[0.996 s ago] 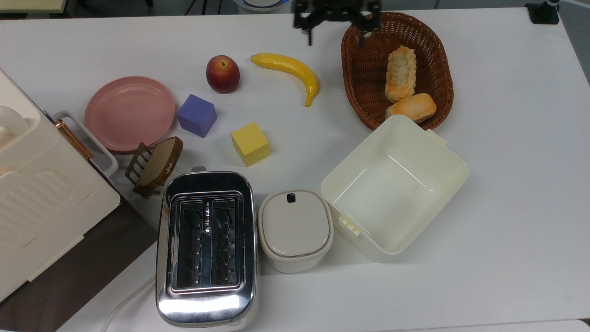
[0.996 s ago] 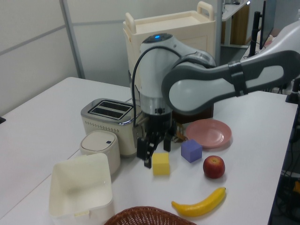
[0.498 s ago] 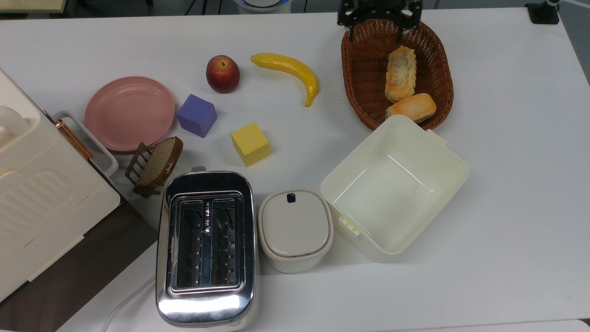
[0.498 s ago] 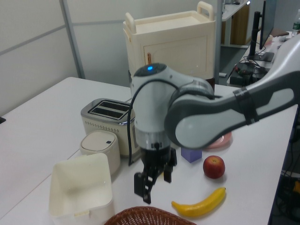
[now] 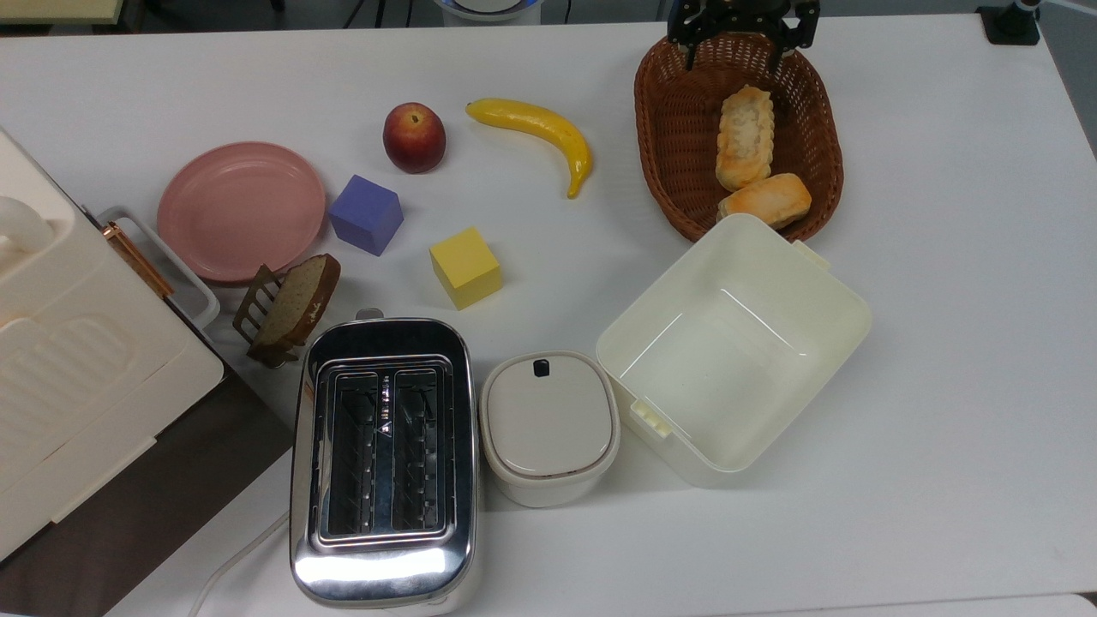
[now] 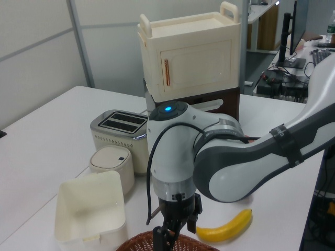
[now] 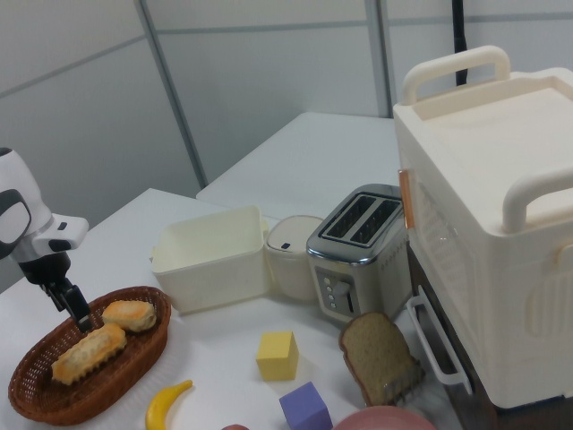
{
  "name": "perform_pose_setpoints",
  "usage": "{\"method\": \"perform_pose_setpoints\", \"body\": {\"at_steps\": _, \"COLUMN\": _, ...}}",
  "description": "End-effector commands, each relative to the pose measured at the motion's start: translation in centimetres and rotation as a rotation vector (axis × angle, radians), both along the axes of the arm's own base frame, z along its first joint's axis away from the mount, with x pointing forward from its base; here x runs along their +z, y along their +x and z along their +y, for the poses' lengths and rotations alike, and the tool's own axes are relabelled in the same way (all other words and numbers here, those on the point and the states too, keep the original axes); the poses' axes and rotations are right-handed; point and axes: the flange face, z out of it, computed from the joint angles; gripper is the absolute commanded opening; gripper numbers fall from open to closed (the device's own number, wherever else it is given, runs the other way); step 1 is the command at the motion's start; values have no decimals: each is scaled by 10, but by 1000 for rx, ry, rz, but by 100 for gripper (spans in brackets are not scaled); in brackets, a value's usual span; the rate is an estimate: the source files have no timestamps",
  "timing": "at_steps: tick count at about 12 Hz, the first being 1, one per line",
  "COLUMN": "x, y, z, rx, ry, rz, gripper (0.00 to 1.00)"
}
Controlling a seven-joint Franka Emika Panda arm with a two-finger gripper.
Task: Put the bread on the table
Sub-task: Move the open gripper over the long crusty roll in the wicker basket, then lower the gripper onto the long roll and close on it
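A: Top view: the claw (image 5: 744, 34) hangs over the far rim of the wicker basket (image 5: 664, 128), its two black fingers spread wide and holding nothing. The bread (image 5: 744, 137), a long scalloped loaf, lies lengthwise inside the basket, its near end touching a shorter smooth bun (image 5: 764, 200). The white worktop (image 5: 943, 343) around the basket is bare on the top view's right.

B: And the count there?

A: One loaf, one bun, one basket, one banana (image 5: 538, 133), one apple (image 5: 414, 137), one pink plate (image 5: 242, 210), two cubes, purple (image 5: 366, 214) and yellow (image 5: 465, 266), one toast slice in a rack (image 5: 291, 304), one toaster (image 5: 383, 458), one lidded pot (image 5: 549, 426) and one open cream tub (image 5: 733, 343).

B: Left view?

A: The arm's white wrist (image 6: 175, 157) stands above the basket's rim (image 6: 157, 241) at the bottom edge, with the banana (image 6: 226, 227) just beside it. The loaf is out of frame here.

B: Right view?

A: The claw (image 7: 73, 309) hovers well above the basket, near the loaf's (image 7: 88, 352) end away from the bun, apart from it. The loaf looks light, with a crumbly top and probably a soft body, so a gentle pinch across its narrow middle, on the ridged sides, seems the safest hold. Gripped at one end, it would likely tip.
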Motion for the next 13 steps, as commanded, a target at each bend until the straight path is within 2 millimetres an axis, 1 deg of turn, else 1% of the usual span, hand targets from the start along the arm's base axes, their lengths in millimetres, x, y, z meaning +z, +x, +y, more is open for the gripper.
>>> {"method": "perform_pose_setpoints", "body": {"at_steps": 1, "x": -24, "y": 3, "z": 14, "rx": -48, "ry": 22, "rz": -20, "gripper": 100}}
{"method": "perform_pose_setpoints", "body": {"at_steps": 3, "x": -37, "y": 2, "z": 24, "rx": -19, "ry": 1, "rz": -27, "gripper": 100}}
{"method": "perform_pose_setpoints", "body": {"at_steps": 4, "x": -49, "y": 2, "z": 31, "rx": 12, "ry": -24, "rz": -32, "gripper": 100}}
{"method": "perform_pose_setpoints", "body": {"at_steps": 6, "x": -55, "y": 2, "z": 39, "rx": 22, "ry": -22, "rz": -51, "gripper": 100}}
{"method": "perform_pose_setpoints", "body": {"at_steps": 8, "x": -66, "y": 1, "z": 47, "rx": 18, "ry": -29, "rz": -50, "gripper": 100}}
{"method": "perform_pose_setpoints", "body": {"at_steps": 9, "x": -71, "y": 3, "z": 50, "rx": 5, "ry": -30, "rz": -63, "gripper": 100}}
{"method": "perform_pose_setpoints", "body": {"at_steps": 12, "x": -99, "y": 4, "z": 56, "rx": 3, "ry": -79, "rz": -66, "gripper": 100}}
{"method": "perform_pose_setpoints", "body": {"at_steps": 13, "x": -105, "y": 5, "z": 58, "rx": 7, "ry": -80, "rz": -70, "gripper": 100}}
